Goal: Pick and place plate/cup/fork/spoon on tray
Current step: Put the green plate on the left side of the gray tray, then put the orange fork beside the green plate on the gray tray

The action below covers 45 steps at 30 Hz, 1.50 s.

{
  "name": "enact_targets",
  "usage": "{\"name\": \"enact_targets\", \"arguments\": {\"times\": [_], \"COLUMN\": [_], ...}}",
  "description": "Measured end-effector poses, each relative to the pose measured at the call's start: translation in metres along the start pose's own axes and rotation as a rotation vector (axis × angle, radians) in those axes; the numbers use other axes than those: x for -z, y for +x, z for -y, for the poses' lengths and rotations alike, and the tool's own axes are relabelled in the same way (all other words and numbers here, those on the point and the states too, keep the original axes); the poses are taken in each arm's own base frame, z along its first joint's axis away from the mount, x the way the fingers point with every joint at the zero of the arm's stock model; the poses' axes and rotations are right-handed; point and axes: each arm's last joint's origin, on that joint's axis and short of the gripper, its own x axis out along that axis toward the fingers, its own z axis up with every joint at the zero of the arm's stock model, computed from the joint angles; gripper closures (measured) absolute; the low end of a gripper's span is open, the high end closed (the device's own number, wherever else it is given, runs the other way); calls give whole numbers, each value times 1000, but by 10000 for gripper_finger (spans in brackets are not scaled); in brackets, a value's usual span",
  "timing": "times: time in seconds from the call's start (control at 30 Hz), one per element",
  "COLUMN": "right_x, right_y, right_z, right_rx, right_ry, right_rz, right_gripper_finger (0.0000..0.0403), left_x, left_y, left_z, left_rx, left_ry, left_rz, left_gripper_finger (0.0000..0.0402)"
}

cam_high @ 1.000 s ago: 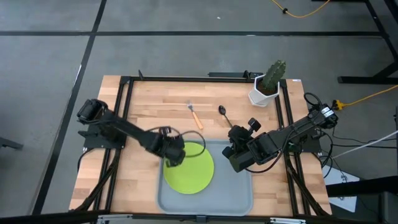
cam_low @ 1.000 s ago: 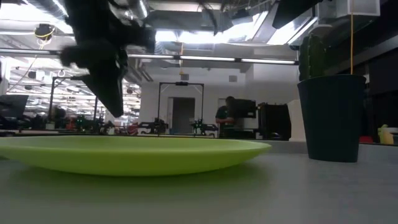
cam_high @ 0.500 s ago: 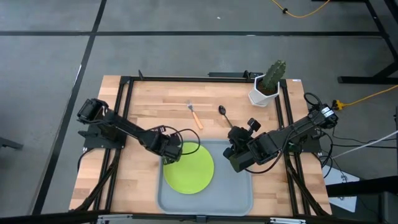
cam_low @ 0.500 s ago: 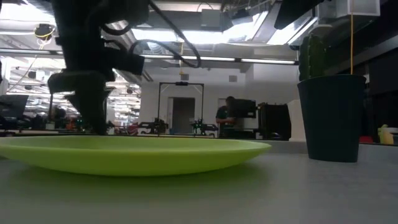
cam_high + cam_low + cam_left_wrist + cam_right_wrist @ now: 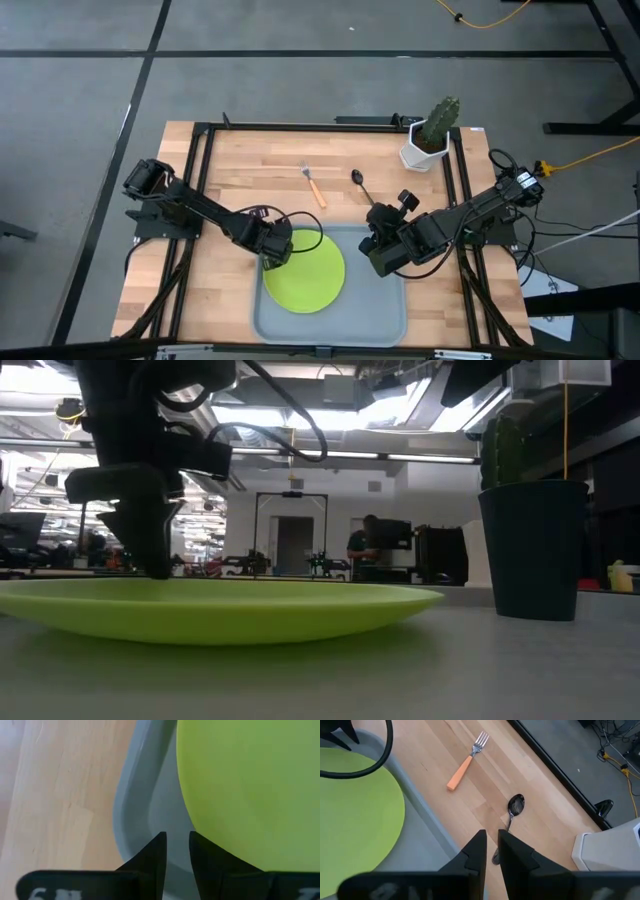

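The plate (image 5: 303, 268) lies flat inside the tray (image 5: 385, 318), but I cannot find the cup in any view; what the low view shows upright to the side of the plate is the cactus pot. What remains on the bare wood of the table (image 5: 250, 165) are the fork (image 5: 313, 185) and the spoon (image 5: 362, 185), side by side but apart, both beyond the far rim of the tray. The right gripper (image 5: 374, 214) hangs just over that far rim, and its fingers (image 5: 475, 851) stand close together with only a thin gap and nothing between them. From this gripper the spoon lies straight ahead and very near: the handle end points toward the gripper and the oval bowl away from it, so the long axis runs almost in line with the reach of the arm. The fork is farther off to the side, with its orange handle slanting toward the tray and the tines away. The left gripper (image 5: 275, 249) is low at the far-left edge of the plate, fingers also nearly together and empty. I judge that the right arm is nearer to the spoon, and that its fingers must close across the thin handle, not along it.
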Motion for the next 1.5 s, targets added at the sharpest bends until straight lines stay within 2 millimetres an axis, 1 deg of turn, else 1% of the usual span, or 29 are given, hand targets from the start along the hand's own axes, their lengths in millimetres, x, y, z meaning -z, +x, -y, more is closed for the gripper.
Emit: {"name": "enact_targets", "arguments": {"times": [0.07,0.2,0.4,0.6,0.7,0.8,0.9,0.97,1.07,1.17,1.23,1.3,1.4,1.5], "right_x": [0,0,0,0,-1,-8,-22,-33,-51,-69,-80,-89,-102,-115], "right_y": [0,0,0,0,0,3,10,18,35,58,72,85,102,114], "right_z": [0,0,0,0,0,-2,-1,2,12,29,43,56,73,87], "right_rx": [0,0,0,0,4,20,48,71,94,111,103,89,37,-39], "right_ry": [0,-1,-3,-3,4,50,71,70,75,70,53,48,71,132], "right_rz": [0,0,0,0,21,108,191,226,226,184,141,114,91,106], "right_gripper_finger": [350,350,350,350,350,350,350,350,350,350,350,350,350,350], "left_x": [0,-1,7,15,14,5,-4,-6,-3,8,17,28,41,59], "left_y": [0,-2,-6,-10,-19,-39,-67,-85,-107,-121,-124,-122,-117,-107], "left_z": [1,8,18,30,33,33,25,15,-6,-36,-55,-70,-85,-95], "left_rx": [7,92,132,215,217,207,164,149,179,204,215,218,249,298], "left_ry": [0,7,10,44,64,102,180,271,373,360,315,270,196,163], "left_rz": [5,0,-11,-44,-51,-13,51,110,172,239,291,348,480,550], "left_gripper_finger": [325,325,325,325,325,325,325,325,325,325,325,325,325,325]}}
